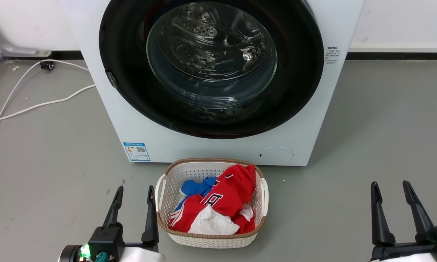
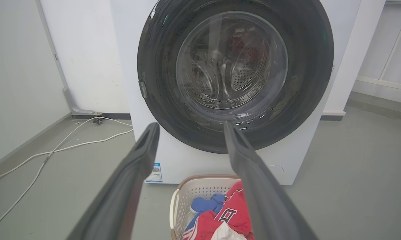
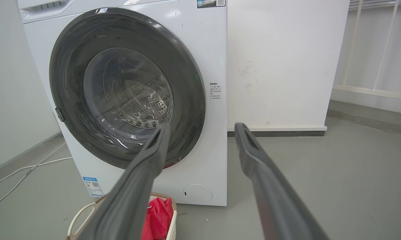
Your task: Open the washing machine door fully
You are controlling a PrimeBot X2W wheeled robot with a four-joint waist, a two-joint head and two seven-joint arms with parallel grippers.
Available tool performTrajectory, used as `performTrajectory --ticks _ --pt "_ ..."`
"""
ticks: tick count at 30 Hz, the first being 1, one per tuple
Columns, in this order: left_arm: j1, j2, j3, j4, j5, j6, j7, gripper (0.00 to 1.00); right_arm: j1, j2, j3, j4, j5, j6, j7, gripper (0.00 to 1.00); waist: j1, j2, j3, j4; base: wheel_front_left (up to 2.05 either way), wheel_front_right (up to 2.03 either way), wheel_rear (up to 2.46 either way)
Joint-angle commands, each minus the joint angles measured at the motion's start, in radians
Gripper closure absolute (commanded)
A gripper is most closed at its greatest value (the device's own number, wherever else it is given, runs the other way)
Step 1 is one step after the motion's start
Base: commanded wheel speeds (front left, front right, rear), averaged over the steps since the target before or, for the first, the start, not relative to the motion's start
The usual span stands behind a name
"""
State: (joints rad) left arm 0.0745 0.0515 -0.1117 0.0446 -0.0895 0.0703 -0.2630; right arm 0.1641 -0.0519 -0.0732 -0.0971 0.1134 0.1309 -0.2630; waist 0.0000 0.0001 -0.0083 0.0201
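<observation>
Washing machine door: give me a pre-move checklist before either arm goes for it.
1. The washing machine door looks shut: ok, the expected start state.
2. The left gripper is open, empty and clear of the door: ok.
3. The right gripper is open, empty and clear of the door: ok.
4. Grip point: a grey tab on the door's left edge is in view. Whether it is the handle: cannot tell.
5. Swing path: the laundry basket stands right in front, below the door's lower edge. Clearance: cannot tell.
6. Hinge side: cannot tell.
</observation>
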Motion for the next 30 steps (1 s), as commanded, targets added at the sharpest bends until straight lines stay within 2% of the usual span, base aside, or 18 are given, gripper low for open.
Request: performTrajectory --ticks 1,6,7,8,9,12,17,20,23,26,27,30 --pt "0.0 -0.001 0.0 0.001 0.002 0.002 -0.003 0.0 0.003 0.003 0.0 0.004 -0.001 0.0 -0.003 0.0 0.0 -0.0001 -0.001 0.0 0.0 0.0 0.0" --pt "0.002 -0.001 0.0 0.001 0.001 0.006 -0.003 0.0 -0.001 0.003 -0.002 0.01 -0.007 0.0 -0.003 0.0 0.0 -0.0001 -0.002 -0.001 0.0 0.0 0.0" --pt "0.003 -0.001 0.0 0.001 0.001 0.007 -0.003 0.0 -0.004 0.003 -0.002 0.009 -0.008 0.0 -0.003 0.5 0.0 -0.0001 -0.003 -0.001 0.0 0.0 0.0" --pt "0.004 -0.001 -0.001 0.001 0.001 0.007 -0.003 0.0 -0.009 0.003 -0.004 0.003 -0.008 0.0 -0.003 0.8 0.0 -0.0001 -0.003 -0.001 0.0 0.0 0.0" --pt "0.004 -0.001 -0.001 0.001 0.001 0.007 -0.003 0.0 -0.011 0.003 -0.003 0.0 -0.007 0.0 -0.003 1.0 0.0 -0.0001 -0.003 -0.002 0.0 0.0 0.0" --pt "0.005 -0.001 -0.001 0.002 0.0 0.008 -0.003 0.0 -0.018 0.003 0.005 -0.015 0.008 0.0 -0.003 1.0 0.0 -0.0001 -0.003 -0.003 0.0 0.0 0.0" --pt "0.003 -0.001 -0.003 0.003 0.004 0.006 -0.003 0.0 -0.035 0.002 -0.027 -0.01 0.164 0.0 -0.003 1.0 0.0 -0.0001 -0.005 -0.003 0.0 0.0 0.0" --pt "0.004 -0.001 -0.003 0.002 0.008 0.005 -0.003 0.0 -0.043 0.002 -0.048 0.004 0.32 0.0 -0.003 1.0 0.0 -0.0001 -0.007 -0.004 0.0 0.0 0.0" --pt "0.006 -0.001 -0.002 0.002 0.009 0.005 -0.003 0.0 -0.054 0.002 -0.06 0.022 0.525 0.0 -0.003 1.0 0.0 -0.0001 -0.008 -0.005 0.0 0.0 0.0" --pt "0.009 -0.001 -0.003 0.001 0.01 0.006 -0.003 0.0 -0.053 0.002 -0.032 0.038 0.726 0.0 -0.003 1.0 0.0 -0.0001 -0.01 -0.006 0.0 0.0 0.0" --pt "0.009 -0.001 -0.003 0.001 0.01 0.006 -0.003 0.0 -0.053 0.002 -0.032 0.038 0.726 0.0 -0.003 1.0 0.0 -0.0001 -0.01 -0.006 0.0 0.0 0.0" --pt "0.009 -0.001 -0.005 0.003 0.009 0.004 -0.003 0.0 -0.043 0.001 0.001 0.038 0.904 0.0 -0.002 1.0 0.0 -0.0001 -0.01 -0.006 0.0 0.0 0.0"
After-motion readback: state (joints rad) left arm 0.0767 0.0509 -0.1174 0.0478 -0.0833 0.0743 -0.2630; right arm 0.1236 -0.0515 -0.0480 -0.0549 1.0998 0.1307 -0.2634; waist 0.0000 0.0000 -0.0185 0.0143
